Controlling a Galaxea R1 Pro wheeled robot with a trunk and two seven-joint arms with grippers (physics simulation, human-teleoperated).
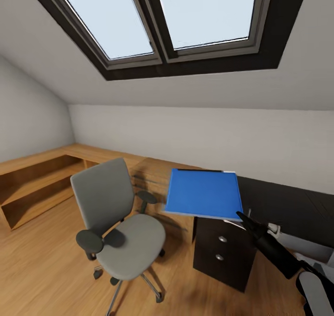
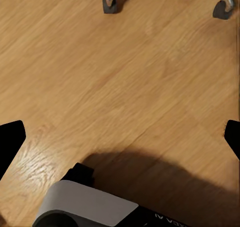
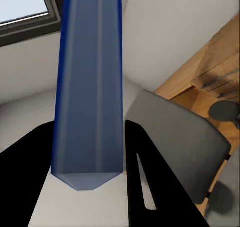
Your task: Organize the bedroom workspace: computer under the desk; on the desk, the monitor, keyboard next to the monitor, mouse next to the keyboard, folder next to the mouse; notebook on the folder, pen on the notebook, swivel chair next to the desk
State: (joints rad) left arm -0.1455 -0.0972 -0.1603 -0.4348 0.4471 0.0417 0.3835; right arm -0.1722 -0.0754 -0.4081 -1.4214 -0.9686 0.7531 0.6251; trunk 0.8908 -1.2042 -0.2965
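**One blue folder aloft between chair and desk**

Low wooden shelving [image 1: 37, 177] along the left wall, running on under the sloped ceiling and its two skylights [image 1: 176, 14]. Next rightward, the grey swivel chair [image 1: 116, 223] on the plank floor [image 1: 41, 274], back upright, seat bare and turned toward the camera, armrests out to both sides. Just beside it, to the right, the dark desk [image 1: 287, 204] with its drawer unit [image 1: 222, 255] at the near corner, two round knobs showing.

Held in the air above that corner: the folder [image 1: 203, 194], nearly flat, slightly tilted, broad face up, long axis roughly crosswise in the head view, its left edge reaching out toward the chair's armrest but apart from it. Pinched at its near right corner by the right gripper [image 1: 242, 216], fingers pressed onto the cover; from the right wrist, folder [image 3: 90, 87] seen edge-on, clamped between both dark fingers [image 3: 145, 177], chair back [image 3: 175, 142] behind.

Open floor around the chair's left and front. Left gripper [image 2: 120, 137] spread wide over bare floor [image 2: 100, 62], fingertips [image 2: 10, 137] at opposite edges, two chair casters [image 2: 112, 4] ahead.
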